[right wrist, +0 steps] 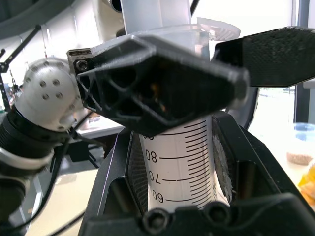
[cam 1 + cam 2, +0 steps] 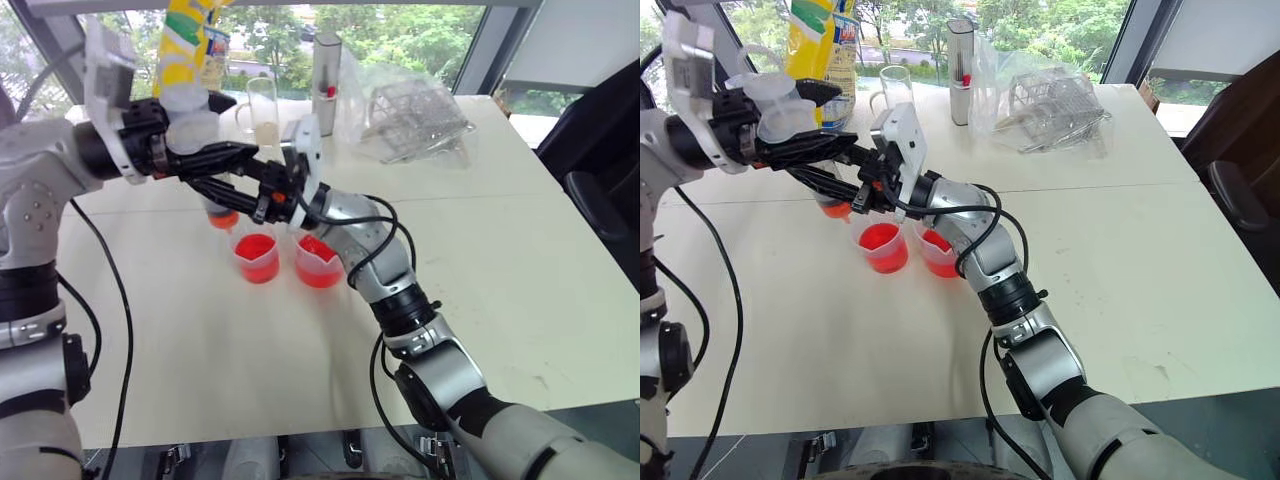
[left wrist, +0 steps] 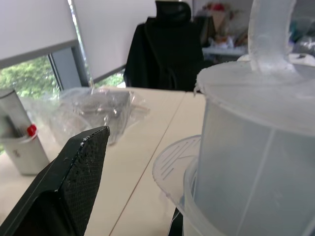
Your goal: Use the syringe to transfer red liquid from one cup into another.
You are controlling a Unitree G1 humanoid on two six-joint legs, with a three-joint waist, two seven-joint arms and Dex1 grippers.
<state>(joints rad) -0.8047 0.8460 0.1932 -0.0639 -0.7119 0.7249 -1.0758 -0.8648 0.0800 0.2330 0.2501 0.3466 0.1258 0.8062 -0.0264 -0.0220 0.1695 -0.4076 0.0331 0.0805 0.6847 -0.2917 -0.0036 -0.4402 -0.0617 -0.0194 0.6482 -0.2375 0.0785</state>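
While the eye views show the syringe point(image 2: 212, 150) upright above the narrower cup point(image 2: 257, 257), its orange tip near the rim, both cups holding red liquid point(image 2: 256, 247), the spouted beaker point(image 2: 319, 262) sits just beside it. In the left wrist view the left gripper point(image 2: 245, 160) is spread wide around the plunger top point(image 3: 256, 93); in the right wrist view the right gripper point(image 1: 182, 162) is clamped on the graduated barrel. Looks like the dispense or draw step; next move calls for working the plunger while keeping the tip over the cup.
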